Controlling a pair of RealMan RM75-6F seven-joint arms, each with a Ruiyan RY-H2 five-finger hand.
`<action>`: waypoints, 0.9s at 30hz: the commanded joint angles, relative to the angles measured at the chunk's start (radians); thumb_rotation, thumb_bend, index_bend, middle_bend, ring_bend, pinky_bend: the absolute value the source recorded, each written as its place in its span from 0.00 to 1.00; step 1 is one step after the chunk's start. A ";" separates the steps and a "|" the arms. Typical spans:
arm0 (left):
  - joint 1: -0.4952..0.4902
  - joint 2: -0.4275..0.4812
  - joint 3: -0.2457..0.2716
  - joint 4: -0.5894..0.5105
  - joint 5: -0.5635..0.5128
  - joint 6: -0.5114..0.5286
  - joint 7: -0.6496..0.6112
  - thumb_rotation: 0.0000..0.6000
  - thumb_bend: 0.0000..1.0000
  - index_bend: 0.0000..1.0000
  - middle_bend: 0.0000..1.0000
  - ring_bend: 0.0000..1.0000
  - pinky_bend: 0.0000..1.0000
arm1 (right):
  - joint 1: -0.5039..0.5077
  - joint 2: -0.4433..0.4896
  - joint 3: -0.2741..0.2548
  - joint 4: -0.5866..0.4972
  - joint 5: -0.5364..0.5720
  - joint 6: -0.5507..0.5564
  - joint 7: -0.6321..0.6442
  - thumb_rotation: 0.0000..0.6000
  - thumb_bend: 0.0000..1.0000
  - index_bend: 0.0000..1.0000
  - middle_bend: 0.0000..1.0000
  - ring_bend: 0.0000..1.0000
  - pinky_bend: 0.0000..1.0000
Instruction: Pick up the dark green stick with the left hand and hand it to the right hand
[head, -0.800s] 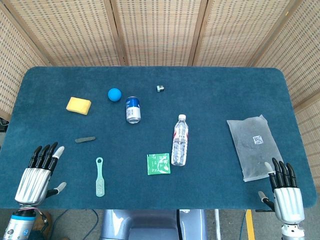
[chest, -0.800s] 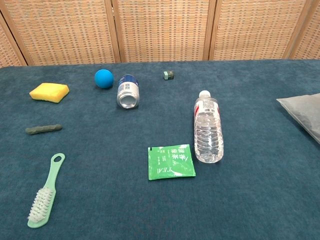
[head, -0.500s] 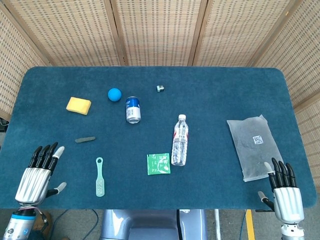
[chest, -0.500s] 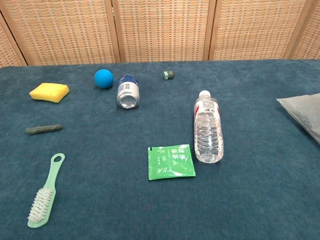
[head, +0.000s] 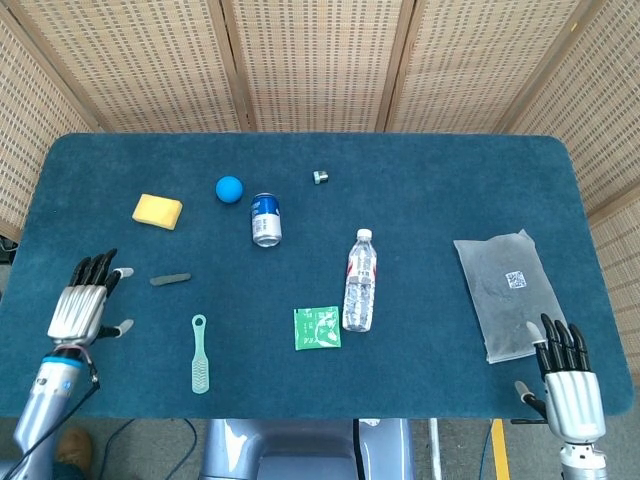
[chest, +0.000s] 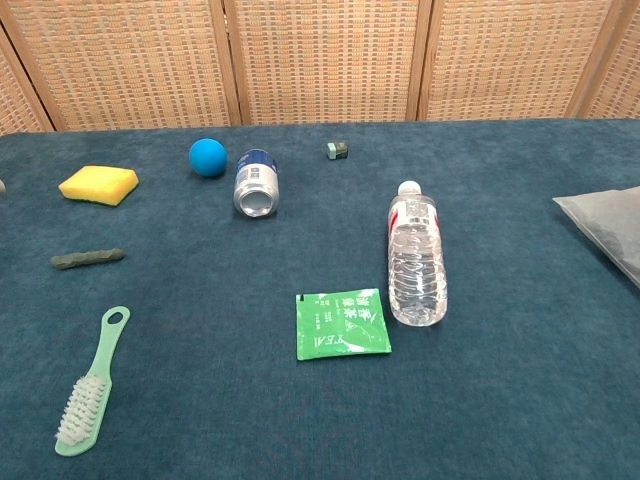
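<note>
The dark green stick (head: 170, 279) lies flat on the blue table at the left; the chest view shows the stick (chest: 88, 258) too. My left hand (head: 85, 298) hovers over the table's left edge, just left of the stick, fingers spread and holding nothing. My right hand (head: 567, 376) stands at the front right corner, fingers apart and empty. Neither hand touches the stick. In the chest view only a sliver at the left edge may belong to the left hand.
A mint green brush (head: 199, 354) lies in front of the stick. A yellow sponge (head: 158, 211), blue ball (head: 229, 188), can (head: 265, 218), small green block (head: 320, 177), water bottle (head: 360, 281), green packet (head: 316, 327) and grey bag (head: 505, 290) are spread over the table (head: 420, 180).
My left hand has come down and moved forward over the table, closer to the stick. The right hand has barely moved. No object has shifted.
</note>
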 joint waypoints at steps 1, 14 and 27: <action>-0.089 -0.100 -0.048 0.155 -0.112 -0.112 -0.031 1.00 0.29 0.36 0.00 0.00 0.00 | 0.003 -0.001 0.001 0.000 0.006 -0.010 0.000 1.00 0.00 0.00 0.00 0.00 0.00; -0.177 -0.227 -0.054 0.287 -0.234 -0.176 0.071 1.00 0.30 0.41 0.00 0.00 0.00 | 0.015 -0.009 0.006 0.015 0.021 -0.038 0.012 1.00 0.00 0.00 0.00 0.00 0.00; -0.220 -0.309 -0.079 0.383 -0.308 -0.182 0.082 1.00 0.40 0.46 0.00 0.00 0.00 | 0.018 -0.001 0.005 0.011 0.028 -0.049 0.031 1.00 0.00 0.00 0.00 0.00 0.00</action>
